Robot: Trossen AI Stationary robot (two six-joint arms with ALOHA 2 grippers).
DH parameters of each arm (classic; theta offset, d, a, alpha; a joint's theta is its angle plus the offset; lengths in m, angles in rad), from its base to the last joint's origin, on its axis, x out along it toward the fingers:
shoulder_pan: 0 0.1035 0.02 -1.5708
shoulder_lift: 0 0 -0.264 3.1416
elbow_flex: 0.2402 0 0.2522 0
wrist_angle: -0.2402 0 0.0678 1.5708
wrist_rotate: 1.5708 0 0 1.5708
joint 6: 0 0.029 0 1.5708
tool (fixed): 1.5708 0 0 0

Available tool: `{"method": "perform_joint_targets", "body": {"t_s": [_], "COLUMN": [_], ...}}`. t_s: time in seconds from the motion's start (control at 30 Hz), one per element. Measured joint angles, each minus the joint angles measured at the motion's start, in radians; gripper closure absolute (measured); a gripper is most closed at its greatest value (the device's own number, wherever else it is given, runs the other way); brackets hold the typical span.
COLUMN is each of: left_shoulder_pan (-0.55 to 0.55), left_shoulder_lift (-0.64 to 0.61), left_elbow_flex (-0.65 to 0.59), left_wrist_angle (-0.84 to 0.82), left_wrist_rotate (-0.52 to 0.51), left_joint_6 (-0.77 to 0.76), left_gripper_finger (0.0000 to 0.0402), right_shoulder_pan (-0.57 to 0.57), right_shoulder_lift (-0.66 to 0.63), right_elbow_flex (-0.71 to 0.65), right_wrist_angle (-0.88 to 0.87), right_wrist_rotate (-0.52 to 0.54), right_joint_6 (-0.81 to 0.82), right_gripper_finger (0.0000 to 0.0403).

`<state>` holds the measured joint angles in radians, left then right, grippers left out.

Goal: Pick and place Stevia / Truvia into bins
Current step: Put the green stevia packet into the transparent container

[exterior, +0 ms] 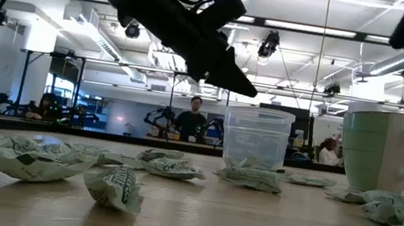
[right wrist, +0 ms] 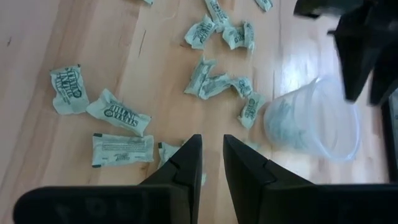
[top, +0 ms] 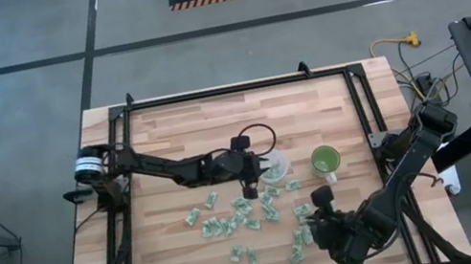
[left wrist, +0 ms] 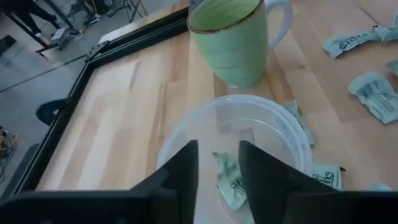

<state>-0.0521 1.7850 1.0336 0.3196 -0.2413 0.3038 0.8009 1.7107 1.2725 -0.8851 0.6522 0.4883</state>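
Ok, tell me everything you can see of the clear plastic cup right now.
The clear plastic cup is a small round tumbler of translucent, thin-looking plastic with a rolled rim. It stands upright on the wooden table, mouth up, beside the green mug and apart from it. At least one pale green sachet lies inside; others lie against its base. The left gripper hovers over its mouth, jaws parted, not touching it.
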Motion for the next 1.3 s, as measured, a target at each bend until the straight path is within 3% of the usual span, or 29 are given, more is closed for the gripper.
{"method": "perform_joint_targets", "body": {"t_s": [0.1,0.27,0.33,0.6,0.83,1.3], "left_shoulder_pan": [0.0,-0.018,-0.033,-0.102,-0.161,-0.186], "left_shoulder_lift": [-0.021,-0.087,-0.128,-0.262,-0.306,-0.279], "left_elbow_flex": [-0.001,-0.001,-0.009,-0.018,-0.028,-0.029], "left_wrist_angle": [-0.049,-0.157,-0.218,-0.443,-0.58,-0.583], "left_wrist_rotate": [0.0,0.0,0.001,0.001,0.003,0.001], "left_joint_6": [-0.002,-0.011,-0.014,-0.106,-0.219,-0.247], "left_gripper_finger": [0.0275,0.0267,0.0267,0.0267,0.0267,0.0267], "right_shoulder_pan": [0.0,0.002,0.009,0.058,0.065,0.065], "right_shoulder_lift": [0.0,0.001,0.001,0.001,0.001,0.0], "right_elbow_flex": [-0.024,-0.059,-0.071,-0.167,-0.279,-0.332], "right_wrist_angle": [-0.004,-0.016,-0.026,-0.01,0.172,0.188], "right_wrist_rotate": [-0.065,-0.339,-0.386,-0.399,-0.408,-0.425], "right_joint_6": [0.073,0.215,0.271,0.413,0.422,0.507], "right_gripper_finger": [0.0346,0.0346,0.0346,0.0346,0.0346,0.0346]}}
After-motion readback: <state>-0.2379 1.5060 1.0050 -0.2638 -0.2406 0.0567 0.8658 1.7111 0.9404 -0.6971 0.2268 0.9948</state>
